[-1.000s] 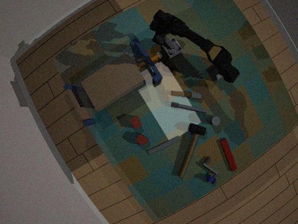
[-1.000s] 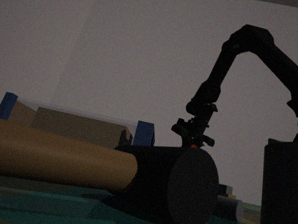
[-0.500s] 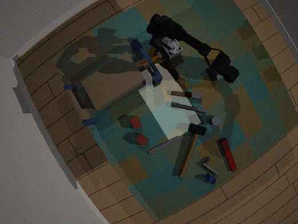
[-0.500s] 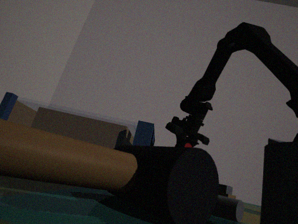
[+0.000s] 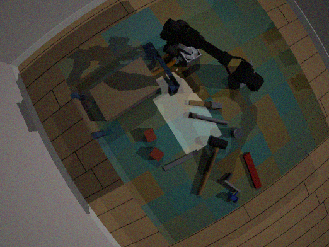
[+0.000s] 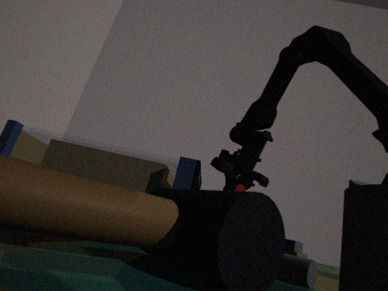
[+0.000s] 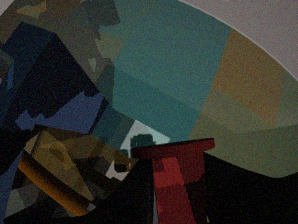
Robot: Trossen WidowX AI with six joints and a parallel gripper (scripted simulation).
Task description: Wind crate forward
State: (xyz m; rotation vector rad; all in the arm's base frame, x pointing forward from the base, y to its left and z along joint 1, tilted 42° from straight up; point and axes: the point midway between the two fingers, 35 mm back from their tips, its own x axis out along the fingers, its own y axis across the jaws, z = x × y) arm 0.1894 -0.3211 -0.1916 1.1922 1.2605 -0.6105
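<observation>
My gripper (image 5: 170,50) (image 6: 240,185) (image 7: 168,156) is shut on the red grip of the winch handle (image 6: 240,188) (image 7: 176,192); the handle's lower end and key are hidden. It is beside and above the grey winch (image 5: 191,54), on the side toward the cubby. The tan crate (image 5: 126,91) (image 6: 104,163) looks flat in the cubby. Its front is close behind the blue steel frame (image 5: 165,67) (image 6: 189,174) (image 7: 55,75); whether they touch cannot be told. An orange strap (image 5: 165,67) (image 7: 52,187) runs between frame and winch.
A mallet (image 5: 217,142), a brush-like tool (image 5: 200,103), a grey bar tool (image 5: 208,118), two red blocks (image 5: 150,135) (image 5: 157,154), a grey strip (image 5: 179,160) and a red bar (image 5: 252,170) lie further along the bench. Clear panels flank the crate.
</observation>
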